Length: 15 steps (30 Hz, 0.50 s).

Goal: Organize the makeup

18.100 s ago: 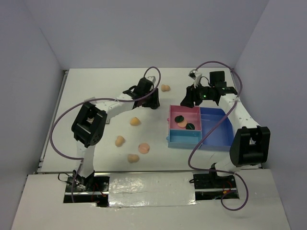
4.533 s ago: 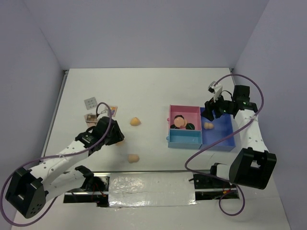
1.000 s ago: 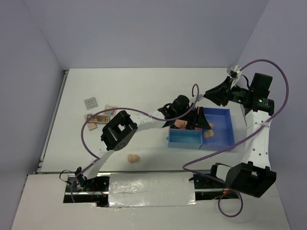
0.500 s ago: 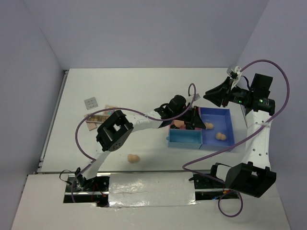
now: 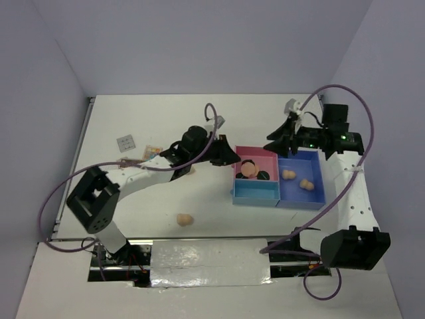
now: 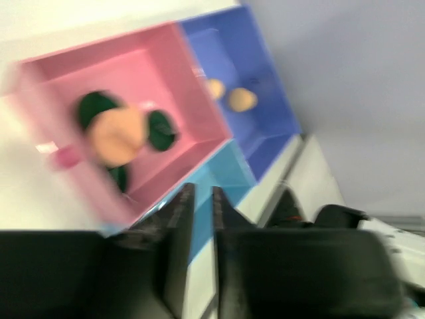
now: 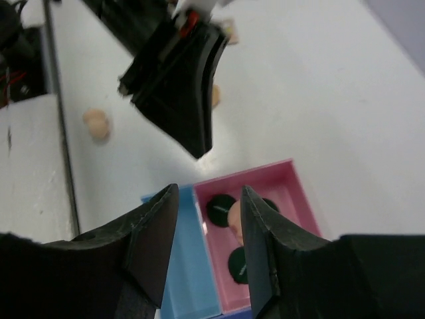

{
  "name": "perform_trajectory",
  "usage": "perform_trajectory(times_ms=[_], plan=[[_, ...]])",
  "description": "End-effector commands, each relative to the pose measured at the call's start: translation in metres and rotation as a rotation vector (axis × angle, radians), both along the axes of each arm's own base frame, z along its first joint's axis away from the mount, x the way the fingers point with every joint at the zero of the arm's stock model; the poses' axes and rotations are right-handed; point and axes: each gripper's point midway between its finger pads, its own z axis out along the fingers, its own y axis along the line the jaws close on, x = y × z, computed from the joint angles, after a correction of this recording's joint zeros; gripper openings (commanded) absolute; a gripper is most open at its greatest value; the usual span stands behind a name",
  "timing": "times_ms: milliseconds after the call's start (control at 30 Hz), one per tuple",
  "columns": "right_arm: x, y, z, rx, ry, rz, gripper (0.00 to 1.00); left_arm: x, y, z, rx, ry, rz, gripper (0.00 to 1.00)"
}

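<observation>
On the white table (image 5: pixel 166 119), at 3 o'clock from its middle in the top view, a tray (image 5: pixel 234 189) of three parts: pink compartment (image 5: pixel 265 154) at 10 o'clock, light blue compartment (image 5: pixel 255 193) at 7 o'clock, dark blue compartment (image 5: pixel 315 166) filling the 3 o'clock side. In the pink one, three dark green discs (image 5: pixel 263 175) with a flat peach pad (image 5: pixel 250 171) lying across them. In the dark blue one, two peach sponges (image 5: pixel 288 174), near each other but not touching. Just at 9 o'clock of the pink part, above the bare table, the left gripper (image 5: pixel 230 158): fingers pinched almost together, nothing between them, tip pointing toward the tray. Over the tray's 12 o'clock edge, where pink meets dark blue, the right gripper (image 7: pixel 209 193): fingers partly open, holding nothing, looking down onto the discs. Outside the tray, a loose sponge (image 5: pixel 184 218) at 6 o'clock of the table, well apart from everything else, and a half-hidden sponge (image 7: pixel 215 95) just beside the left arm (image 5: pixel 143 169). At 9 to 10 o'clock, near the table's left edge, a grey palette (image 5: pixel 125 142) lying flat and a brown-toned palette (image 5: pixel 154 150) partly under that arm. Any print on the palettes too small to read; left wrist view blurred.
</observation>
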Motion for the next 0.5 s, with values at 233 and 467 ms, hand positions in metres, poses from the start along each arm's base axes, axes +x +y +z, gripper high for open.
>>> perform_trajectory(times_ms=[233, 467], plan=[[-0.048, 0.096, -0.106, -0.240, 0.105, 0.318, 0.61, -0.001, 0.146, -0.013, 0.244, -0.052, 0.419, 0.63], [-0.085, 0.161, -0.163, -0.392, -0.007, 0.527, 0.78, -0.028, 0.227, -0.018, 0.286, -0.017, 0.628, 0.71]])
